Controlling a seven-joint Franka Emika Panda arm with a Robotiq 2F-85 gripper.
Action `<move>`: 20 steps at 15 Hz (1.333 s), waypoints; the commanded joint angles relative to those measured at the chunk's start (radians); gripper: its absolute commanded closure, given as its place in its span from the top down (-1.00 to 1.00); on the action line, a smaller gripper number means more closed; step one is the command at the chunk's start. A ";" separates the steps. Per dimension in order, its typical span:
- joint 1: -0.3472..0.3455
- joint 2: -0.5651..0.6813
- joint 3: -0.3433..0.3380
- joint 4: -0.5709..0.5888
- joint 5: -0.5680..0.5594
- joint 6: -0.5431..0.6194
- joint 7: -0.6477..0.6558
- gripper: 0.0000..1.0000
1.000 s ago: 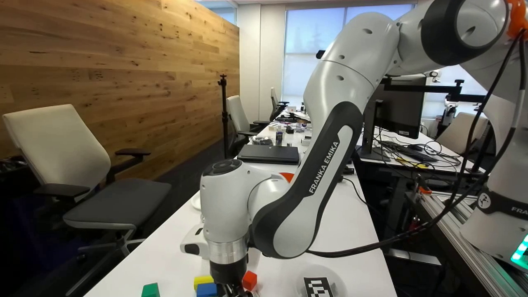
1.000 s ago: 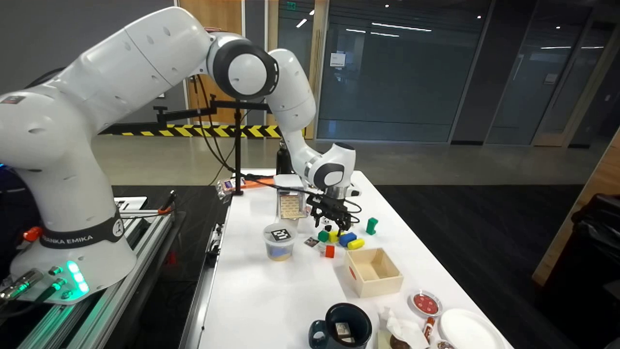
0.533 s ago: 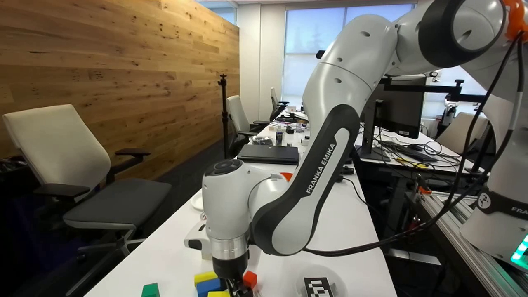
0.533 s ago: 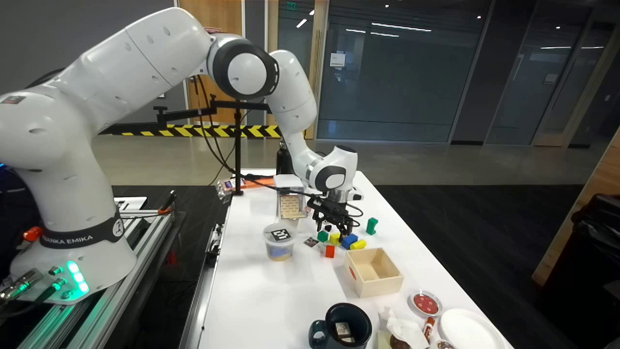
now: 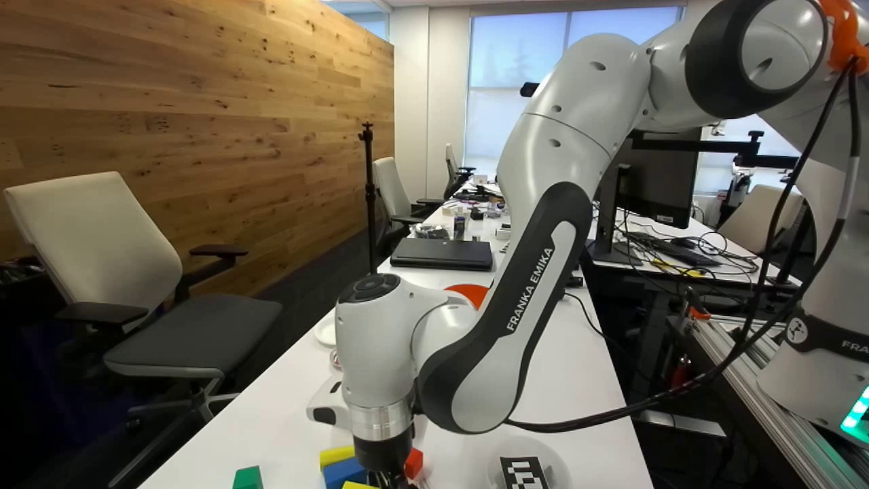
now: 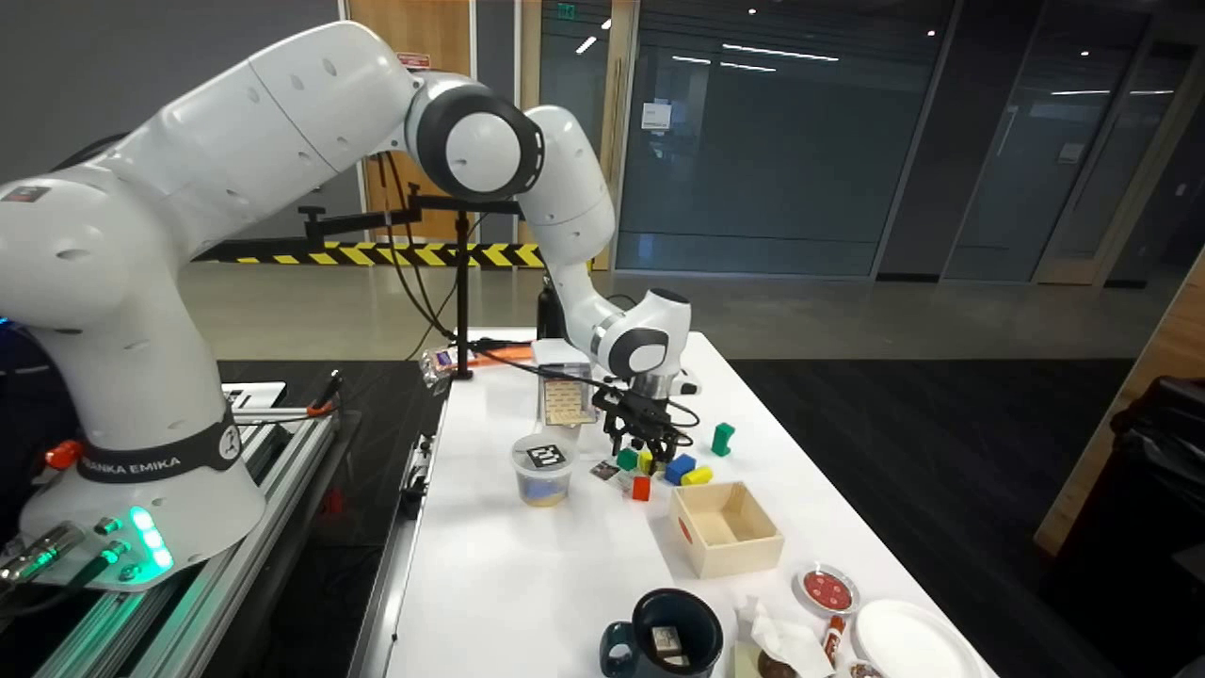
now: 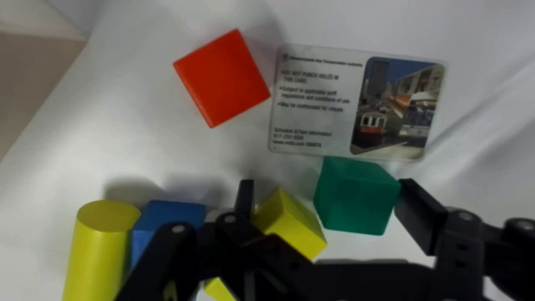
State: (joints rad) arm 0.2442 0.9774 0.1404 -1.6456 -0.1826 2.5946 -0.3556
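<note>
In the wrist view the gripper point(image 7: 327, 196) stands open, its fingers spread wide, with the green cube point(image 7: 357, 196) and the yellow cube point(image 7: 290, 225) both between them. The green cube sits close against the finger at the picture's right, the yellow cube just beside the opposite finger — whether either touches, I cannot tell. A card point(image 7: 355, 102) lies flat close to the green cube, and a red cube point(image 7: 222, 79) rests just beside the card. Past the finger next to the yellow cube, a blue block point(image 7: 167, 213) and a yellow cylinder point(image 7: 100, 251) lie side by side.

In an exterior view the gripper reaches down among these pieces, over the tabletop point(image 6: 508, 584); the green cube and yellow cube look to be resting there, neither raised. A tub point(image 6: 543, 485) and a box point(image 6: 739, 557) stand near the group, a mug point(image 6: 678, 607) well apart from it.

In an exterior view the frame cuts off the fingertips, so no grip can be judged there; a green block point(image 5: 248, 477) stands away from the rest.

Judging by all this, the reach is done — the fingers bracket both cubes — while a firm hold and any lift are not yet made.
</note>
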 commanded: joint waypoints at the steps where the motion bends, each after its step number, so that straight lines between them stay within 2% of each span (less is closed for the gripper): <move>1: 0.003 0.032 0.025 0.062 -0.006 -0.027 0.028 0.97; 6: 0.043 0.053 0.026 0.150 0.035 -0.109 0.171 1.00; 11: 0.086 0.083 0.000 0.209 0.045 -0.117 0.323 1.00; 15: 0.107 0.113 -0.019 0.232 0.029 -0.100 0.358 1.00; 20: 0.089 0.149 -0.019 0.302 0.067 -0.138 0.411 1.00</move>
State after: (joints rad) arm 0.3333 1.0928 0.1257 -1.4190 -0.1547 2.4975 0.0237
